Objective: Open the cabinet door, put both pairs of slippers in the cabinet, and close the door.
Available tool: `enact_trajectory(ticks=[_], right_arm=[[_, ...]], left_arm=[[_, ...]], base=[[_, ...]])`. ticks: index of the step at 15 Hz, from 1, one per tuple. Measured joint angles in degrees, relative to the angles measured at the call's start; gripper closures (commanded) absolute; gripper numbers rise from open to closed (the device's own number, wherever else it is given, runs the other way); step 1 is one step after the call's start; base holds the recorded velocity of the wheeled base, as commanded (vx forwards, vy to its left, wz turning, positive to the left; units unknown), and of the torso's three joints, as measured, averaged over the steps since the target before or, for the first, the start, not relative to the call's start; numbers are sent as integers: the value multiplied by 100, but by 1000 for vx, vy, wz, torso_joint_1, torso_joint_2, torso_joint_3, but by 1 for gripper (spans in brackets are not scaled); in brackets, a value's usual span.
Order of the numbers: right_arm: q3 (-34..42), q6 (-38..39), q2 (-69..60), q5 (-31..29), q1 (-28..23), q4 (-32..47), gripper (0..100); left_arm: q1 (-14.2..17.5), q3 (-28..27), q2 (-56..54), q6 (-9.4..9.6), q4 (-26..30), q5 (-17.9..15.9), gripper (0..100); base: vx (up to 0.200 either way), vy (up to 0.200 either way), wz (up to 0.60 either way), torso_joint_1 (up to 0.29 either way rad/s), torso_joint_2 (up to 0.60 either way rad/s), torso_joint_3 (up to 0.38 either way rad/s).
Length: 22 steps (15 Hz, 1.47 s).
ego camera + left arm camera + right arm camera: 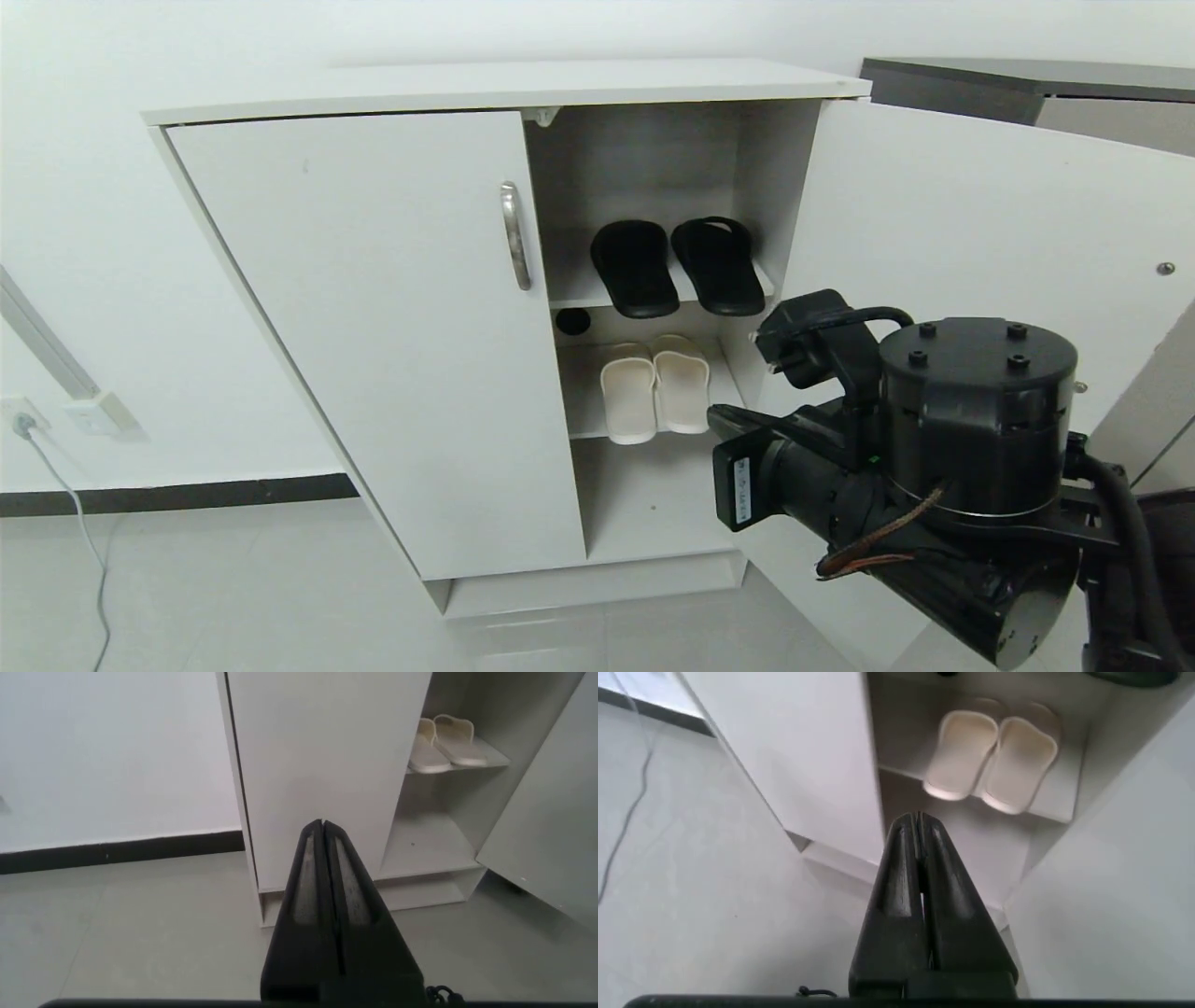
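Starting at the far left of the head view, a wall socket [19,415] sits low on the wall. A pale cable [79,532] trails from it past the dark baseboard [177,495] to the floor [233,597]. Next comes the white cabinet [504,89]. Its left door [373,336] is shut, with a metal handle [514,235] upright near the inner edge. Its right door [980,224] stands swung wide open, and the right arm's wrist hangs low in front of it. A grey unit [1027,89] stands behind at the far right.

The head view takes in both shelves at once. The left wrist view looks from low down at the shut door's lower part. It shows the left gripper [321,823] in the air above the floor, fingers pressed together with nothing between them. The right wrist view looks down from closer in. There the right gripper [920,817] is likewise closed on nothing, pointing toward the cabinet's bottom compartment.

Inside the open half, the black slippers [677,266] lie side by side on the upper shelf. A round hole [572,321] shows dark in the back panel just beneath that shelf. The white slippers [653,387] rest on the middle shelf, touching each other and reaching its front edge.
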Motion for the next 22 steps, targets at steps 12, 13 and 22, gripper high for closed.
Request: enact_trajectory(ticks=[12,13,22], right_arm=[[61,-22,41,2,13,11,100],[59,-22,41,0,16,-2,100],[69,-24,52,5,16,9,100]], left_arm=[[0,-2,0,0,0,0,100],[0,-10,0,0,-10,0,100],[-2,-2,0,0,-2,-5,100]], base=[[0,0,0,0,-35,-46],[0,0,0,2,-115,-344],[0,0,0,82,-479,-355]])
